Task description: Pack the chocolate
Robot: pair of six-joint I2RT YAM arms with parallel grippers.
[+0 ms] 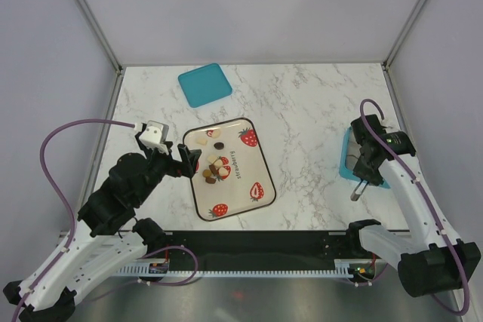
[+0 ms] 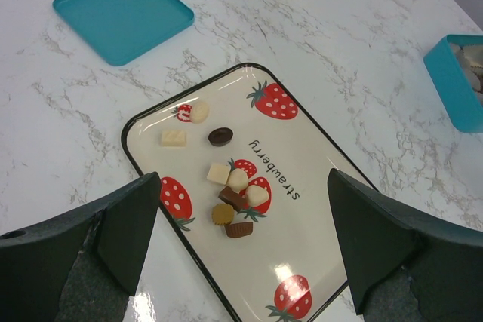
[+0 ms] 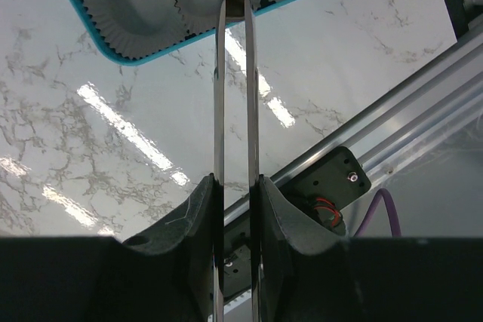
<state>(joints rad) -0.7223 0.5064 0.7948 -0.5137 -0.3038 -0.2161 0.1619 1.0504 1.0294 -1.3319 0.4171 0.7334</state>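
Note:
The chocolate lies on a cream strawberry-print tray: a cluster of brown, tan and white pieces, plus a white round, a white bar and a dark oval further back. My left gripper is open and empty, its jaws wide apart above the tray's left edge, toward the back. My right gripper is shut on metal tongs. The blades reach to a teal box lined with white paper cups. Something dark brown shows between the blade ends; I cannot tell what it is.
A teal lid lies flat at the back, left of centre, and shows in the left wrist view. The teal box sits at the right side, under the right arm. The table's metal front rail runs close by.

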